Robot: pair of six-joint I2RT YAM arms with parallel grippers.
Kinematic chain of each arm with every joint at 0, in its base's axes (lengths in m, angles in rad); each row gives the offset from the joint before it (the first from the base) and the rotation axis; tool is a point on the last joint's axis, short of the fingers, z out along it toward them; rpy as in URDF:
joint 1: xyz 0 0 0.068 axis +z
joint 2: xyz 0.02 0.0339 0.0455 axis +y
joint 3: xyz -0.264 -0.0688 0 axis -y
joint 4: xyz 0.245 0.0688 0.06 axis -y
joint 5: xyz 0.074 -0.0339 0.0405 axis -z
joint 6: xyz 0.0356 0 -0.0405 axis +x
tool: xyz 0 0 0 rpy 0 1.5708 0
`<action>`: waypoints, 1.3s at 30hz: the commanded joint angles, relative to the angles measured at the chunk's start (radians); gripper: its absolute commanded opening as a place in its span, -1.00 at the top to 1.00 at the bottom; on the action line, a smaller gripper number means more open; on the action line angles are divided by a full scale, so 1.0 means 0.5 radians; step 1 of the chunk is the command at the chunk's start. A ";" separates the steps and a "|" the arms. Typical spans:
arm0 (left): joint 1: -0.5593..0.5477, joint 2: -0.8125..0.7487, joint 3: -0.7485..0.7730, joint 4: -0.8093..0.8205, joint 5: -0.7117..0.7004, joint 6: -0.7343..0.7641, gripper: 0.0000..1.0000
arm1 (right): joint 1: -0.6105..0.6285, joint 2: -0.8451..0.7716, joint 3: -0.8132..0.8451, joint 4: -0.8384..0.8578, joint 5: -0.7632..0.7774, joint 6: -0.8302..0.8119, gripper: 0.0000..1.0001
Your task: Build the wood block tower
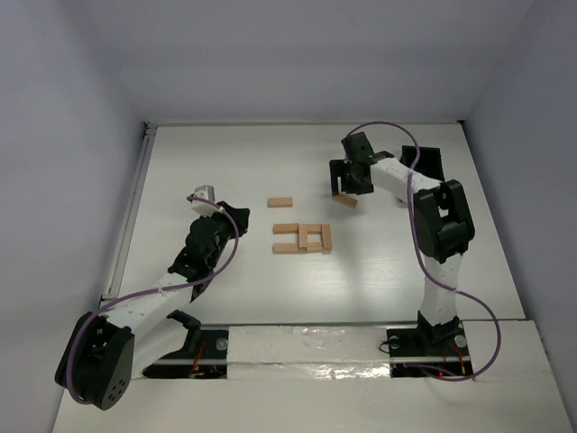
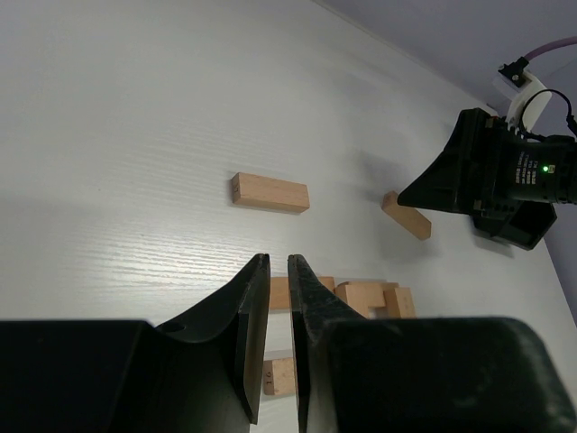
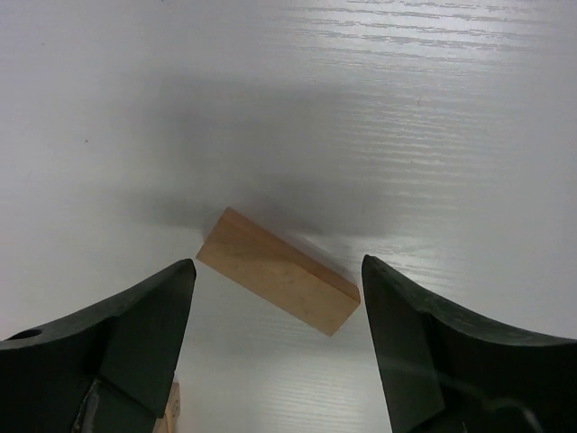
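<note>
The slanted block (image 3: 278, 284) is found right of the table's middle, toward the far edge. It's straddled by the right gripper (image 1: 347, 189), jaws spread wide and nothing touched yet. Its long axis is laid nearly along the closing line, so a wrist turn is probably needed. The left gripper (image 2: 279, 262), nearly pinched together on nothing, is parked further off, toward the left edge.
</note>
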State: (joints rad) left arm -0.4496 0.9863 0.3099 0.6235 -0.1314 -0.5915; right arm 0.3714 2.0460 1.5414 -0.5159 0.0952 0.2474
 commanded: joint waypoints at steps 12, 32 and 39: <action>0.009 -0.034 0.089 0.088 0.033 0.017 0.76 | -0.013 0.028 0.059 -0.085 -0.141 -0.176 -0.58; 0.009 -0.012 0.092 0.094 0.036 0.017 0.77 | -0.013 0.114 0.062 -0.063 -0.022 -0.038 0.18; 0.009 0.000 0.098 0.091 0.033 0.020 0.76 | -0.013 0.062 -0.005 0.016 -0.009 0.342 -0.05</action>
State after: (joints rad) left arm -0.4496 0.9863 0.3103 0.6235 -0.1238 -0.5915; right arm 0.3637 2.0964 1.5600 -0.5457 0.0792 0.3149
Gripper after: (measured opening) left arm 0.120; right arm 0.502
